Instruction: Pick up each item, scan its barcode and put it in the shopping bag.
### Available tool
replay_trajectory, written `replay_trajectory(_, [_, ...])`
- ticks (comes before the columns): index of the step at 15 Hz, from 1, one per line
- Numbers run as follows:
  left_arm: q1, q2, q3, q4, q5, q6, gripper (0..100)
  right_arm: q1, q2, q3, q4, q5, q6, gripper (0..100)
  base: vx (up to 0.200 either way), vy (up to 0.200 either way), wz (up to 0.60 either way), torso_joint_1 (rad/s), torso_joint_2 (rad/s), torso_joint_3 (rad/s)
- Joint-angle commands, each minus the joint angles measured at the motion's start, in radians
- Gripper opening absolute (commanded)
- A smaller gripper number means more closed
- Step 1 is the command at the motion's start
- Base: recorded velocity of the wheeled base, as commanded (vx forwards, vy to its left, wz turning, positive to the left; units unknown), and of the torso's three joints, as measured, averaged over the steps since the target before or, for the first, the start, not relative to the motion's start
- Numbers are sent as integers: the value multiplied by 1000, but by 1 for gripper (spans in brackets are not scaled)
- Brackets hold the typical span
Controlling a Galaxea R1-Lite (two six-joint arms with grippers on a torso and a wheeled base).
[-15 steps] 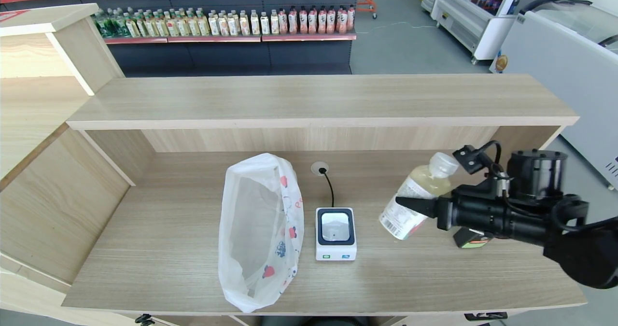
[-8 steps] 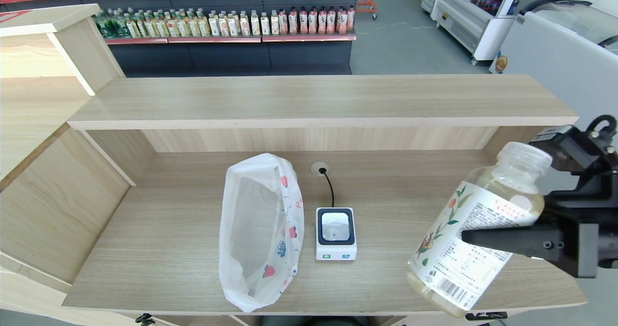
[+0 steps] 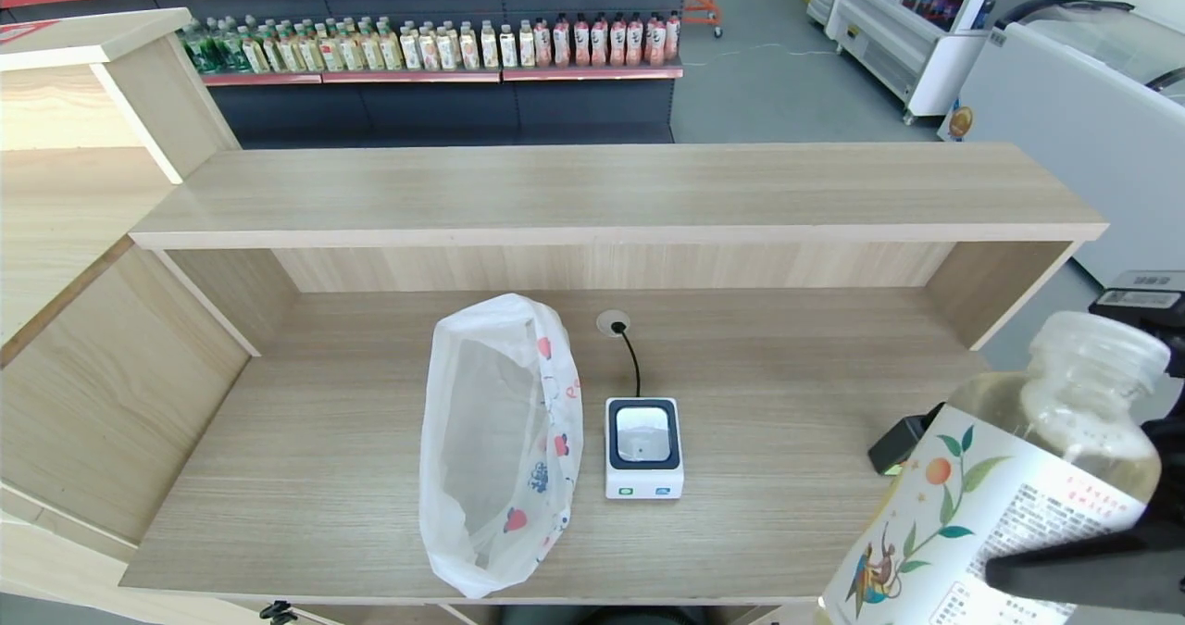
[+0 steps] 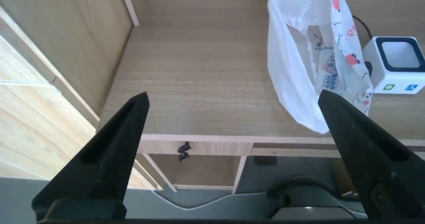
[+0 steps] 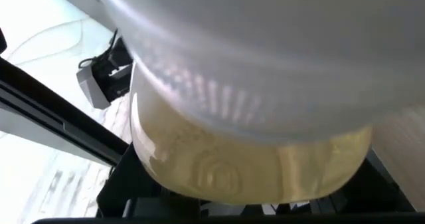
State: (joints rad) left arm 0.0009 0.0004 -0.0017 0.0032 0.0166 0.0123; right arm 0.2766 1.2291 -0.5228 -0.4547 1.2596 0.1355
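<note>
Nearer the camera now, the drink bottle (image 3: 981, 505) tilts above the right end of the tabletop (image 3: 759, 532), clamped in the right hand (image 3: 1018, 565). Its bottom is cut off. It half hides a small dark thing (image 3: 893, 444). The left hand (image 4: 232, 98) has its fingers wide apart.

Before me runs a pale wooden counter (image 3: 796, 393) with a raised ledge (image 3: 611, 190) along its far side. Beyond it, store shelves (image 3: 435, 75) carry rows of bottled drinks (image 3: 518, 43). Off to my right, a white chest freezer (image 3: 1065, 106) and a glass-fronted cooler (image 3: 912, 5) stand on grey floor (image 3: 778, 88).
</note>
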Motion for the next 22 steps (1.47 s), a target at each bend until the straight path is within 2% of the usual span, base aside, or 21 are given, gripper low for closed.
replay_trajectory(1, [-1,0,0,0,0,0,100,3,16,18,1,-3,-30,0,0,0,0,0,0,0])
replay_trajectory(4, [1,0,0,0,0,0,100,3,78,33,1,-57,-160,0,0,0,0,0,0,0])
replay_trajectory(20, [1,0,0,0,0,0,100,3,53,21,2,-60,-165,0,0,0,0,0,0,0])
replay_trajectory(21, [1,0,0,0,0,0,100,3,49,23,-1,-72,-182,0,0,0,0,0,0,0])
replay_trajectory(22, [1,0,0,0,0,0,100,-2,58,21,-9,-163,-272,0,0,0,0,0,0,0])
